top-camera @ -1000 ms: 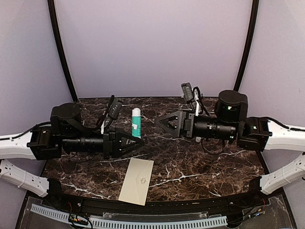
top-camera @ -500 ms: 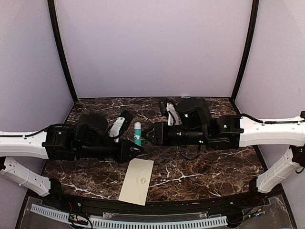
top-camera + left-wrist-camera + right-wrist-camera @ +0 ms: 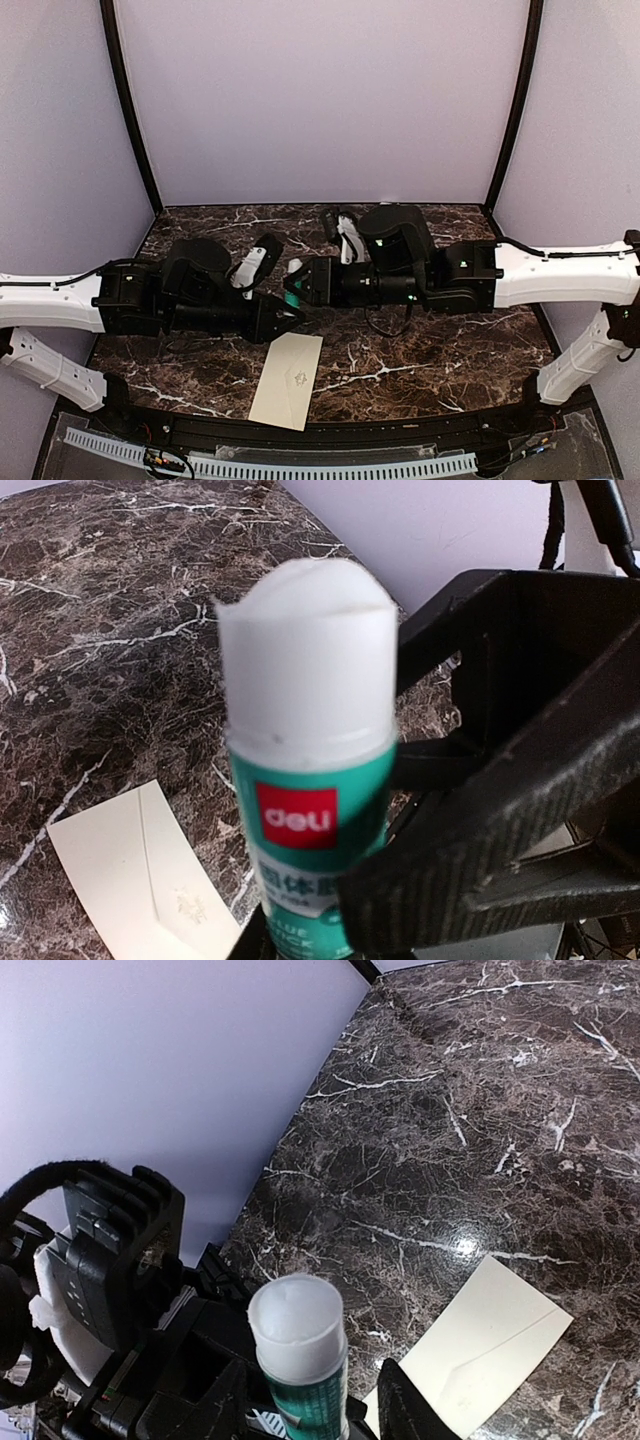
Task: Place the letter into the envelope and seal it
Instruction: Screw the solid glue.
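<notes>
- Firmly clenched, the left hand (image 3: pixel 287 311) grips a glue stick (image 3: pixel 305 780) by its green body, white end sticking out.
- The right hand (image 3: pixel 296 284) is part open, fingers on either side of the same stick; I cannot tell whether they press on it.
- Both arms reach level towards the tabletop's (image 3: pixel 450 350) middle, hands meeting tip to tip.
- The envelope (image 3: pixel 288 380) lies flat by the front edge, near and apart from both hands.
</notes>
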Motion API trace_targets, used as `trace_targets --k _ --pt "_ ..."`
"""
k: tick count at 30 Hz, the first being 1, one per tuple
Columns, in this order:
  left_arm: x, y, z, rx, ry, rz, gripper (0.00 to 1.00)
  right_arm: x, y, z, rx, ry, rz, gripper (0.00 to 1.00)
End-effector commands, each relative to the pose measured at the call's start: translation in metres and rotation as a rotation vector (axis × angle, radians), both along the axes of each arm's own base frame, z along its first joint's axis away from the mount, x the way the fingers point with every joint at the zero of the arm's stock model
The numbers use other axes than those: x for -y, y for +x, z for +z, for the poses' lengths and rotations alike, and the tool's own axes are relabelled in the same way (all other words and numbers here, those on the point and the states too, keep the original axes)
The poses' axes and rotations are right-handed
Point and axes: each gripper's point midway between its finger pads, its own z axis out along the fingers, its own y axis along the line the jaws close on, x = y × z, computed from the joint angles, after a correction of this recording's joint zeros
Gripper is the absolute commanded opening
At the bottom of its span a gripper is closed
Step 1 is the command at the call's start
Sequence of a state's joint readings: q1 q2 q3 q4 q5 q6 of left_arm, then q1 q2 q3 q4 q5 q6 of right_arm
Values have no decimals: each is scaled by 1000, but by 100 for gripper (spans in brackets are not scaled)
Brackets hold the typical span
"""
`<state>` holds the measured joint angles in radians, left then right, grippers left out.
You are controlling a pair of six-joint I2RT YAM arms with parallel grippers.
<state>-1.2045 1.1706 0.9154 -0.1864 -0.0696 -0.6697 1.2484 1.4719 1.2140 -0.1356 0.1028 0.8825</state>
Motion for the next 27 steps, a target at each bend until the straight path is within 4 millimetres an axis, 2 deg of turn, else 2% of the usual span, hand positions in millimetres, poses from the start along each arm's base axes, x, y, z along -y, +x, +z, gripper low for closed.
trace_targets --k 1,6,9,12,15,16,17,22,27 --pt "7 -1 18 24 -55 -23 0 -11 -1 11 5 27 5 38" --pt "9 -3 15 16 -47 -38 0 -19 -2 8 10 -7 6 31" --pt "9 -4 16 15 -49 -44 0 -18 0 9 14 -6 -2 12" --pt "10 -8 22 16 -84 -58 0 -13 -2 12 24 17 3 2" --pt "10 -16 31 13 -142 -95 0 -7 -7 20 45 73 49 0" --pt "12 -22 41 14 -183 -131 0 -6 -11 24 55 100 82 0" --pt "13 -25 42 12 -198 -152 0 -5 -14 32 76 143 123 0" --pt "22 -63 77 0 -353 -375 0 4 -50 71 176 332 372 0" --pt "22 -104 112 -25 -498 -615 0 19 -94 101 254 465 624 0"
